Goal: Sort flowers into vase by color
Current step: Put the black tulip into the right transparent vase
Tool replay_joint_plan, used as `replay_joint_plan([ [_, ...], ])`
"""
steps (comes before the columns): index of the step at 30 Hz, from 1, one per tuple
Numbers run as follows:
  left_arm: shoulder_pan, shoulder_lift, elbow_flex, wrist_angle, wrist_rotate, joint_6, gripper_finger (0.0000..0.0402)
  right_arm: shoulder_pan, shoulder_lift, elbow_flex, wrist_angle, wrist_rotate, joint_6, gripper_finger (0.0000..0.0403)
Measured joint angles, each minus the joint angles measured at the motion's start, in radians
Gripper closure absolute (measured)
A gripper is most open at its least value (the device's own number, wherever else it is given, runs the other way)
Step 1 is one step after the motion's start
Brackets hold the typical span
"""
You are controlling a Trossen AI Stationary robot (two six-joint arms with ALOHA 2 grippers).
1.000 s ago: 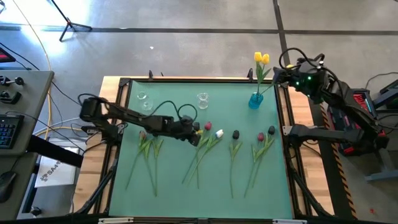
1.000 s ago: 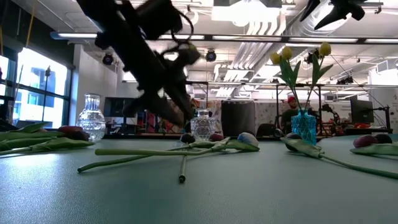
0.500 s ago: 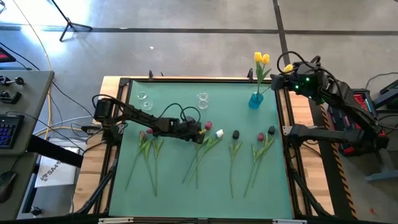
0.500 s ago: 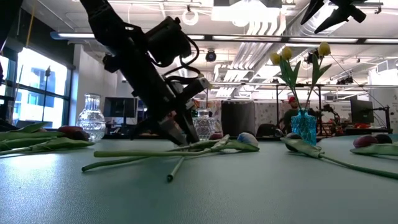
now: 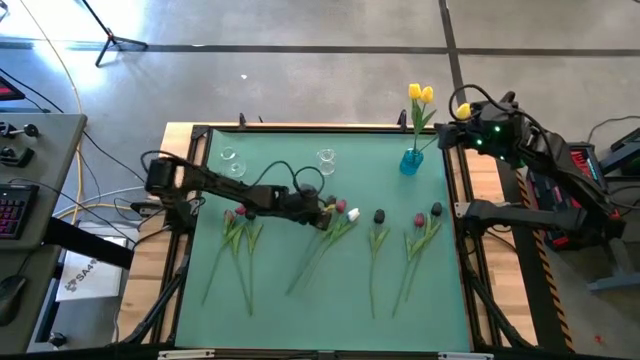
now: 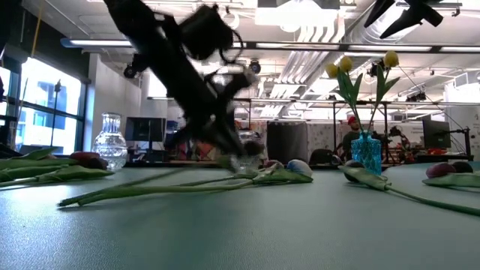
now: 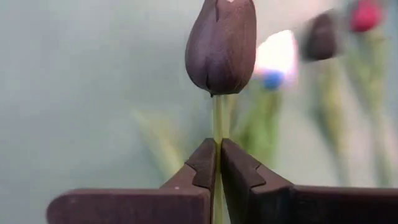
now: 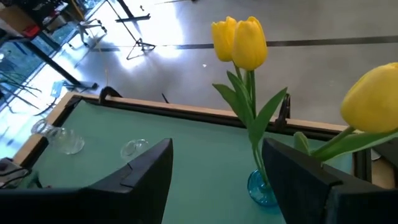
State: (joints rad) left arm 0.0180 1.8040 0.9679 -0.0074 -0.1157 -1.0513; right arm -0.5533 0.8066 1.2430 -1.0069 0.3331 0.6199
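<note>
My left gripper is shut on a black tulip near the middle of the green mat, beside a white tulip. More tulips lie flat on the mat: two dark red ones at the left, then black, pink and black at the right. Three yellow tulips stand with their stems in the blue vase. One of them leans toward my right gripper, which hangs open high over the far right corner. My left gripper pinches the black tulip's thin green stem between its two fingertips, just below the head. The fingers slant down from the table's left side. The long stem trails along the mat toward the near left.
Two clear glass vases stand at the back, one at the left and one near the middle. A raised frame runs round the mat. Bare mat lies along the near edge.
My left gripper has gone down and toward the table's right edge, to the black tulip's head, and has shut on its stem. That stem's free end has swung across the mat toward the left. My right gripper has turned a little in place.
</note>
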Motion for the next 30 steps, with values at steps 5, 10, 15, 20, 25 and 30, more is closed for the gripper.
replay_joint_plan([
  [5,0.021,-0.160,0.000,-0.030,-0.091,0.125,0.0399,0.004,-0.017,0.000,-0.007,-0.013,0.010,0.0167],
  [10,0.081,-0.303,0.001,0.085,-0.258,0.426,0.0400,0.056,-0.007,-0.002,-0.013,-0.011,0.022,0.0167],
  [15,0.208,-0.332,0.001,0.375,-0.136,0.687,0.0401,0.149,0.019,-0.054,0.026,0.000,0.095,0.0167],
  [20,0.340,-0.311,0.000,0.590,-0.023,0.771,0.0401,0.245,0.047,-0.096,0.077,0.080,0.193,0.0167],
  [25,0.436,-0.311,0.000,0.705,0.027,0.844,0.0401,0.327,0.073,-0.098,0.098,0.150,0.270,0.0167],
  [30,0.504,-0.312,0.001,0.769,0.105,0.856,0.0401,0.359,0.091,-0.098,0.099,0.216,0.309,0.0167],
])
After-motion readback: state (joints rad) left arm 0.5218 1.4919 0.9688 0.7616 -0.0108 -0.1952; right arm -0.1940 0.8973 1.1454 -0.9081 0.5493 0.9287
